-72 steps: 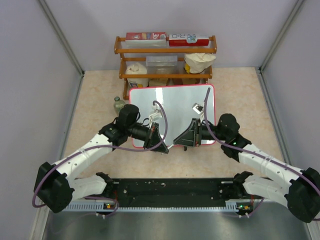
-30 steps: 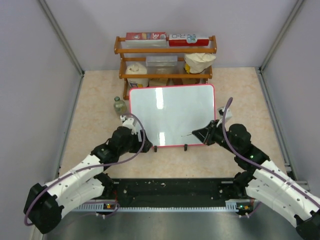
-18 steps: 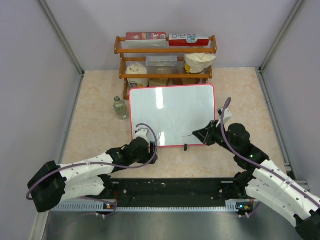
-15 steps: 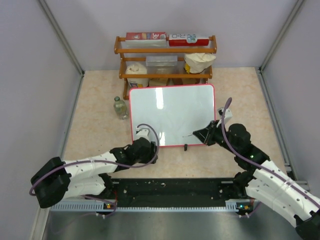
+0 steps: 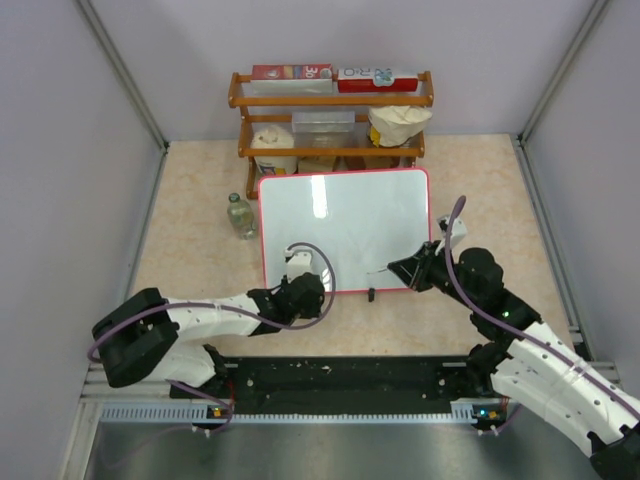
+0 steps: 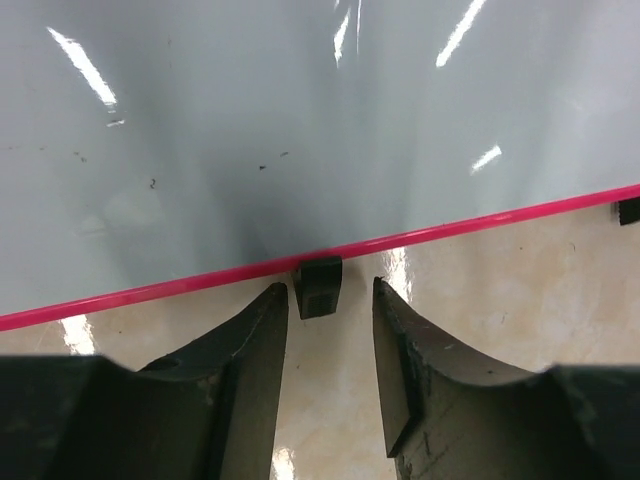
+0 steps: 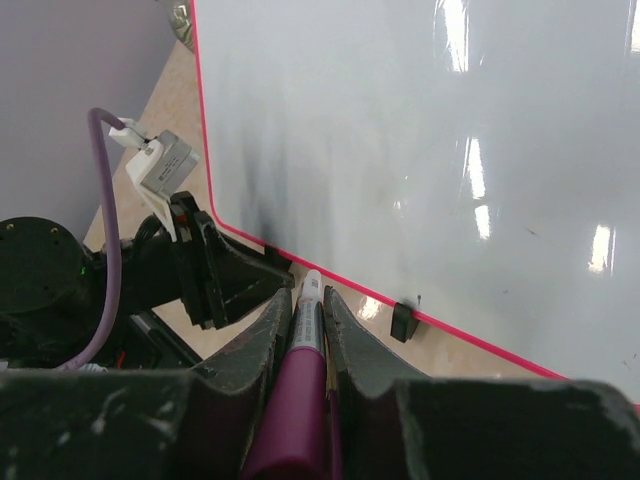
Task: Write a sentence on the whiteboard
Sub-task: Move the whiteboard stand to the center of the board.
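The whiteboard (image 5: 345,225) with its red-pink frame lies on the table and shows no writing; the sentence is not in view. My left gripper (image 5: 308,292) is open at the board's near edge, its jaws either side of the left black clip foot (image 6: 318,285) without touching it; the gripper also shows in the left wrist view (image 6: 330,297). My right gripper (image 5: 398,268) is shut on a magenta marker (image 7: 305,345), white tip pointing at the board's near edge. In the right wrist view the gripper (image 7: 306,297) is near the right clip foot (image 7: 402,322).
A wooden shelf (image 5: 330,100) with boxes, tubs and a bag stands behind the board. A small glass bottle (image 5: 239,215) stands at the board's left edge. A black rail (image 5: 340,378) runs along the near edge. Grey walls close both sides.
My left arm has swung from over the board down to its near edge and closed in on the left clip foot. My right arm drew back to the right front corner and holds still.
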Action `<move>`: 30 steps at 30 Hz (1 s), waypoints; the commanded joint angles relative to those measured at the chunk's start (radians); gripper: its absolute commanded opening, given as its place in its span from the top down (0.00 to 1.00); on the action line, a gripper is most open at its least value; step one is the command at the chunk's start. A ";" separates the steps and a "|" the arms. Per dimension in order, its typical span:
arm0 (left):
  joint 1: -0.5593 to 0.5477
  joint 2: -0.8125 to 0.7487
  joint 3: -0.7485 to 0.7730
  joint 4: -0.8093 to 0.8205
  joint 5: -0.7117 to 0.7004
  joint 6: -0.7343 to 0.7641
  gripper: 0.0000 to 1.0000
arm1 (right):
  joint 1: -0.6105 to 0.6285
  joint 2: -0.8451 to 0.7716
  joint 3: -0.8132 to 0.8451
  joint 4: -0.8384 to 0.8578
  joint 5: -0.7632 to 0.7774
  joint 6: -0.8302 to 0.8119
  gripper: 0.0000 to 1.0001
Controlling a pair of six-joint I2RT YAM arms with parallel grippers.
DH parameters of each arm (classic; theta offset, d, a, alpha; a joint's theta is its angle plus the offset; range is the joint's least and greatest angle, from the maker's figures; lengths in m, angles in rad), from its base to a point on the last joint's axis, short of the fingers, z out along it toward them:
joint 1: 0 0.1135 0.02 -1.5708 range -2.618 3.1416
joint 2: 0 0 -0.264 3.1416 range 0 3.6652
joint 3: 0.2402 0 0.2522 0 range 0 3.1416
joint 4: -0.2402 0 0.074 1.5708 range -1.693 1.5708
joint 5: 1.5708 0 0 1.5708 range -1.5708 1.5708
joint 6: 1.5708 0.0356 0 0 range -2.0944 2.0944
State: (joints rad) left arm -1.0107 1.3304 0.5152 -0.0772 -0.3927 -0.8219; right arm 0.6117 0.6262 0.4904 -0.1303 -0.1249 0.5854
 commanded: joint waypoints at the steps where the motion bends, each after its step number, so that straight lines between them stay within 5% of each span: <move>1: -0.005 0.064 -0.001 -0.084 -0.041 -0.046 0.57 | -0.012 -0.019 0.008 0.006 0.007 -0.015 1.00; 7: -0.008 0.096 0.000 -0.067 -0.048 -0.034 0.67 | -0.018 -0.022 0.007 0.004 0.008 -0.012 1.00; 12: -0.028 0.105 0.003 -0.085 -0.054 -0.048 0.99 | -0.020 -0.025 0.004 0.001 0.007 -0.004 1.00; 30: -0.259 0.139 0.111 -0.303 -0.035 -0.281 1.00 | -0.024 -0.045 0.001 0.000 0.007 -0.001 1.00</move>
State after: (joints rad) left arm -1.1728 1.4261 0.6121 -0.2424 -0.5880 -0.9863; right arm 0.5987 0.5964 0.4900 -0.1505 -0.1246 0.5865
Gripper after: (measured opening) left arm 0.125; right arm 0.144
